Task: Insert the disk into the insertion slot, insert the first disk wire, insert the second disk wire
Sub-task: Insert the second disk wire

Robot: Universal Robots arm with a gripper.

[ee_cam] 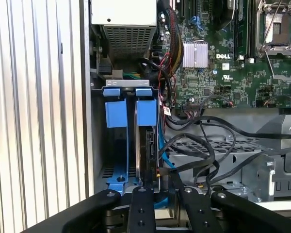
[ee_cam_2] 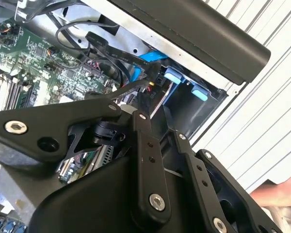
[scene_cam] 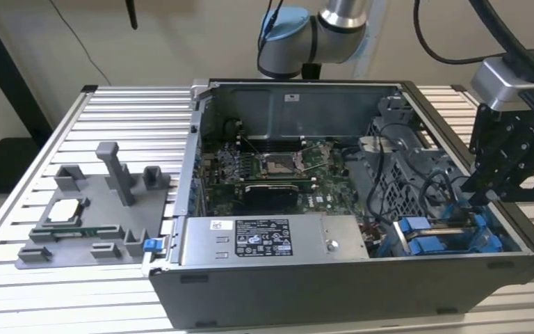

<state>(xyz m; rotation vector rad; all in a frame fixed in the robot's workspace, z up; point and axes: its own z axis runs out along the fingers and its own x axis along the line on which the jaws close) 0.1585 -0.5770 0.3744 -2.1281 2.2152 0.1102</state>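
Observation:
The disk [ee_cam: 148, 150] stands on edge in the insertion slot [ee_cam: 117, 180], its blue carrier tab [ee_cam: 146, 111] at the slot's end. A second blue tab [ee_cam: 115, 108] sits beside it. In the exterior view the slot [scene_cam: 443, 240] lies in the open computer case's corner at the view's right. My gripper [ee_cam: 166, 190] hangs over the disk's rear end, shut on a black disk wire connector [ee_cam: 158, 171] with red and yellow leads, right against the disk's edge. The second wrist view shows the same connector [ee_cam_2: 153, 81] just past the gripper [ee_cam_2: 160, 128]. In the exterior view the gripper [scene_cam: 482, 198] reaches down into the case.
Loose black cables [ee_cam: 208, 145] loop over a perforated grey cage [ee_cam: 194, 145] next to the slot. A grey box with a white sticker [scene_cam: 262, 240] and the motherboard [scene_cam: 267, 167] fill the case. A grey fixture [scene_cam: 91, 216] stands on the slatted table at the exterior view's left.

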